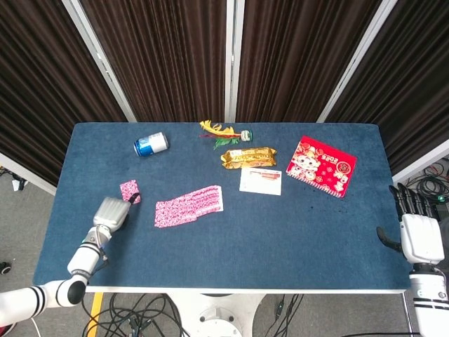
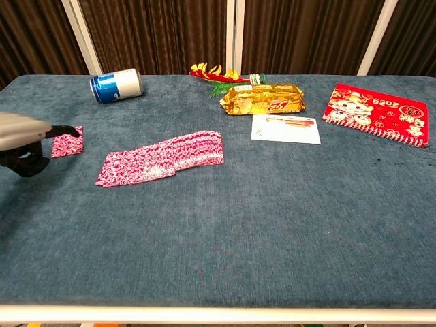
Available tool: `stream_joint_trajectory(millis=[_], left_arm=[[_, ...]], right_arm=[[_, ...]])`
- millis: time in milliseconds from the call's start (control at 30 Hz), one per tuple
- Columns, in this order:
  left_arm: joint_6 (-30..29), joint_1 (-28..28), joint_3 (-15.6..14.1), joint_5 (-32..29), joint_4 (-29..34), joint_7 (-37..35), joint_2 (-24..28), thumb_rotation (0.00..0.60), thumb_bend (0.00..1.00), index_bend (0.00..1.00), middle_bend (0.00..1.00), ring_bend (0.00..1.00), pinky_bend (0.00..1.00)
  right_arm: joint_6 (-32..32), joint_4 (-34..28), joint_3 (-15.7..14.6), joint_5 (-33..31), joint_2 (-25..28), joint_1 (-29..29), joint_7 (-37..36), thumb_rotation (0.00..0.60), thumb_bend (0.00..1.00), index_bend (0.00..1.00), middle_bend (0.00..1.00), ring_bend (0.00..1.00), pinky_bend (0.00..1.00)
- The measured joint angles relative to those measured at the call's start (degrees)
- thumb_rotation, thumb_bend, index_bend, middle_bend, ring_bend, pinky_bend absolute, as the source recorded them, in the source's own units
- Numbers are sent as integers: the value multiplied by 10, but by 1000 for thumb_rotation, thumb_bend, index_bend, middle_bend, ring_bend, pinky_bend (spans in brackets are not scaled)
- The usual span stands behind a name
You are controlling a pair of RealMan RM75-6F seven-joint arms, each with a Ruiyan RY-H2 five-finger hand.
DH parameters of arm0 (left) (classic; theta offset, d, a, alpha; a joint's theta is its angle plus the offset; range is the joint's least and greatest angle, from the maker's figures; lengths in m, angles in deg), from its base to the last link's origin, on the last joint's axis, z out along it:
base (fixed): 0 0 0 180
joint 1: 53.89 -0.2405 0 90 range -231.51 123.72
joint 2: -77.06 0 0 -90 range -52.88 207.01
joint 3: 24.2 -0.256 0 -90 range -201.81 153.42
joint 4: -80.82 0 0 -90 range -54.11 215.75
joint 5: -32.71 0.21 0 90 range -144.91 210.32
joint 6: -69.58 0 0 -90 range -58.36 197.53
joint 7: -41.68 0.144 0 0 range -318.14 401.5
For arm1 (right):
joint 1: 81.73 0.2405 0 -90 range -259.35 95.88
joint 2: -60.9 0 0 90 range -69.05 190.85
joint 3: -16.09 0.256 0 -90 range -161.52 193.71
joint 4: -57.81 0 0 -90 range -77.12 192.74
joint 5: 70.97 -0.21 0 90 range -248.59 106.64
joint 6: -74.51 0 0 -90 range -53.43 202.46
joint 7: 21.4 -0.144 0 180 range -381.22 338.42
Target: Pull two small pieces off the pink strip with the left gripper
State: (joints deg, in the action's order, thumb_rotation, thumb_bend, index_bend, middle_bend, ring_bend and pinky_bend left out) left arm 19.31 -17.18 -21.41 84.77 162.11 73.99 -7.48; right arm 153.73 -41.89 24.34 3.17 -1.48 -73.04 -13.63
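Observation:
The pink strip (image 1: 189, 206) (image 2: 163, 158) lies flat left of the table's middle. One small pink piece (image 1: 129, 191) (image 2: 67, 142) lies apart from it, further left. My left hand (image 1: 111, 212) (image 2: 24, 133) is at the table's left side, with a dark fingertip (image 2: 69, 131) on the near edge of that piece, pressing on it. My right hand (image 1: 419, 232) hangs beyond the table's right edge with its fingers apart and nothing in it; the chest view does not show it.
A blue can (image 1: 151, 144) lies on its side at the back left. A yellow-red ornament (image 1: 219, 130), a gold snack packet (image 1: 248, 156), a white card (image 1: 260, 180) and a red spiral-bound calendar sit across the back of the blue table (image 1: 280, 239).

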Motion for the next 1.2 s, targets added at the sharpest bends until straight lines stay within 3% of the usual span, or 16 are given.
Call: stream_joint_trajectory(millis=[300, 1200], left_arm=[[-4, 13, -27, 20, 81, 35, 5, 600, 600, 74, 869, 882, 858], [1, 39, -48, -22, 74, 44, -17, 600, 608, 74, 870, 882, 858]], right_arm=[[4, 4, 0, 0, 2, -4, -10, 600, 207, 0, 0, 0, 0], [2, 19, -1, -4, 2, -9, -29, 600, 207, 0, 0, 0, 0]])
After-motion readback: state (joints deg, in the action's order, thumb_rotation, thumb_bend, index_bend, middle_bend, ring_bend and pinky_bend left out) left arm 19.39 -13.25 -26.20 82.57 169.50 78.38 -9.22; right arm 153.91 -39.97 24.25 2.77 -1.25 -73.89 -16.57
